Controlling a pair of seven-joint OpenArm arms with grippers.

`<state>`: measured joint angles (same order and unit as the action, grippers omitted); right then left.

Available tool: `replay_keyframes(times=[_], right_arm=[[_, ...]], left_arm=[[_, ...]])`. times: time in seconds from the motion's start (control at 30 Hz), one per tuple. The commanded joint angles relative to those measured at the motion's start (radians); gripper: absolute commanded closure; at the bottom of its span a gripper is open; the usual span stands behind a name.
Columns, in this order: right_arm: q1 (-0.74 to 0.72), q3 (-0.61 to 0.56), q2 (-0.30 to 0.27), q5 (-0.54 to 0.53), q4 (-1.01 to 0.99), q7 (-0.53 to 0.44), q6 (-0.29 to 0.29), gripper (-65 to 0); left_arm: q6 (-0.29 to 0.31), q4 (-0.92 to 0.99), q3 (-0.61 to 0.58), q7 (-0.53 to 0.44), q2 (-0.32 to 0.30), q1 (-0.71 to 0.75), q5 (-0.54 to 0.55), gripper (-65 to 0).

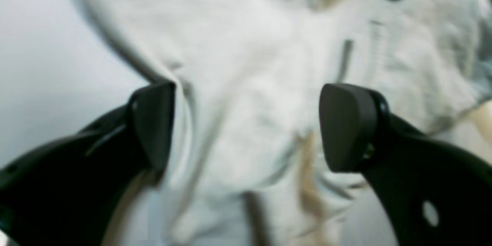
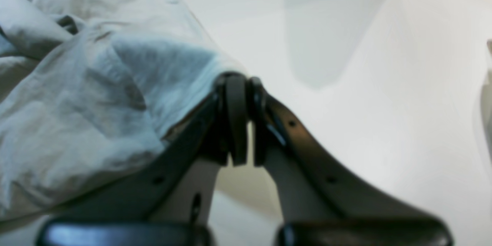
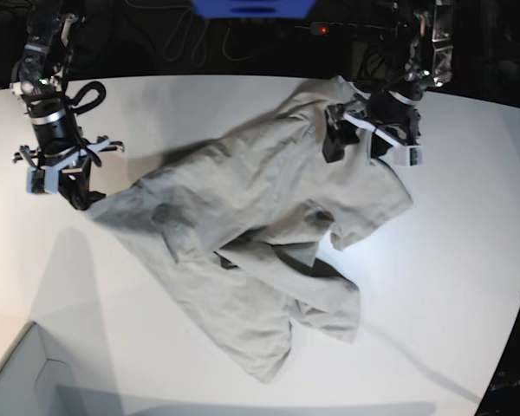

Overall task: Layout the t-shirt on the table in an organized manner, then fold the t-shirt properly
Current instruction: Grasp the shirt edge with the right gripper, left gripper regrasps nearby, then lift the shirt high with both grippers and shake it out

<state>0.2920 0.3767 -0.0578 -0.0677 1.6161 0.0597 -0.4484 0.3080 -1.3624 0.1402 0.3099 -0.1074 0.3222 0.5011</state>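
Note:
The light grey-beige t-shirt lies crumpled and partly folded over itself in the middle of the white table. My right gripper, on the left of the base view, is shut on a corner of the shirt, which stretches towards it. In the right wrist view the fingertips are pressed together on the edge of the t-shirt. My left gripper hovers open just above the shirt's far part. In the left wrist view the left gripper has its jaws wide apart over the blurred cloth.
A pale box corner sits at the front left of the table. Dark cables and equipment lie beyond the table's far edge. Bare white tabletop shows to the right of my right gripper and at the front right.

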Motion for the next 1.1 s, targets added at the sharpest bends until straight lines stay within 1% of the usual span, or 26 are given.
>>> replay_keyframes(times=[0.0, 0.07, 0.13, 0.17, 0.2, 0.23, 0.27, 0.3, 0.33, 0.37, 0.53, 0.6, 0.7, 0.8, 0.87, 0.97, 1.07], right_arm=[[-0.004, 0.003, -0.009, -0.013, 0.019, -0.031, -0.01, 0.0], [-0.004, 0.003, -0.009, -0.013, 0.019, -0.031, -0.01, 0.0], [-0.004, 0.003, -0.009, -0.013, 0.019, -0.031, -0.01, 0.0], [-0.004, 0.003, -0.009, -0.013, 0.019, -0.031, -0.01, 0.0], [-0.004, 0.003, -0.009, -0.013, 0.019, -0.031, -0.01, 0.0], [-0.004, 0.003, -0.009, -0.013, 0.019, -0.031, -0.01, 0.0], [-0.004, 0.003, -0.009, -0.013, 0.019, -0.031, -0.01, 0.0], [-0.004, 0.003, -0.009, -0.013, 0.019, -0.031, -0.01, 0.0], [-0.006, 0.003, -0.01, -0.014, 0.02, -0.033, -0.01, 0.0], [-0.007, 0.003, -0.01, -0.016, 0.025, -0.034, -0.01, 0.0], [-0.015, 0.0, -0.007, -0.019, 0.122, -0.034, -0.011, 0.0], [-0.029, -0.025, -0.006, -0.019, 0.171, -0.031, -0.011, 0.0], [-0.044, -0.055, -0.003, -0.021, 0.214, -0.031, -0.011, 0.0], [-0.075, -0.064, 0.034, -0.021, 0.252, -0.031, -0.011, 0.0], [-0.096, -0.064, 0.054, -0.021, 0.287, -0.031, -0.011, 0.0], [-0.142, -0.068, 0.082, -0.019, 0.326, -0.03, -0.011, 0.0], [-0.202, -0.068, 0.125, -0.019, 0.349, -0.03, -0.011, 0.0]], left_arm=[[-0.005, 0.005, -0.015, 0.038, -0.002, -0.002, -0.003, -49.2], [-0.003, 0.027, -0.038, 0.038, -0.004, -0.011, 0.003, -37.4], [-0.003, 0.031, -0.044, 0.038, -0.004, -0.013, 0.003, -18.7], [-0.008, 0.024, -0.044, 0.038, -0.002, -0.01, 0.003, -7.1], [-0.013, 0.019, -0.04, 0.038, -0.001, -0.007, 0.005, 0.0], [-0.013, 0.002, -0.037, 0.038, -0.001, -0.005, 0.005, 0.0], [-0.013, -0.025, -0.035, 0.038, -0.002, -0.002, 0.005, -2.2], [-0.013, -0.067, -0.035, 0.038, -0.004, 0.008, 0.005, -3.1], [-0.013, -0.11, -0.029, 0.038, -0.012, 0.025, 0.005, -0.8], [-0.013, -0.165, -0.007, 0.038, -0.028, 0.044, 0.006, 0.0], [-0.016, -0.446, 0.103, 0.039, -0.031, 0.059, 0.006, -0.3], [-0.016, -0.542, 0.135, 0.074, -0.039, 0.022, 0.005, -0.3], [-0.016, -0.636, 0.192, 0.194, -0.039, -0.13, 0.005, -0.3], [-0.016, -0.645, 0.24, 0.314, -0.031, -0.341, 0.005, -0.3], [-0.016, -0.645, 0.252, 0.374, -0.03, -0.472, 0.005, -0.3], [-0.016, -0.635, 0.249, 0.426, -0.03, -0.639, 0.005, -0.3], [-0.016, -0.616, 0.249, 0.467, -0.03, -0.811, 0.001, -0.3]])
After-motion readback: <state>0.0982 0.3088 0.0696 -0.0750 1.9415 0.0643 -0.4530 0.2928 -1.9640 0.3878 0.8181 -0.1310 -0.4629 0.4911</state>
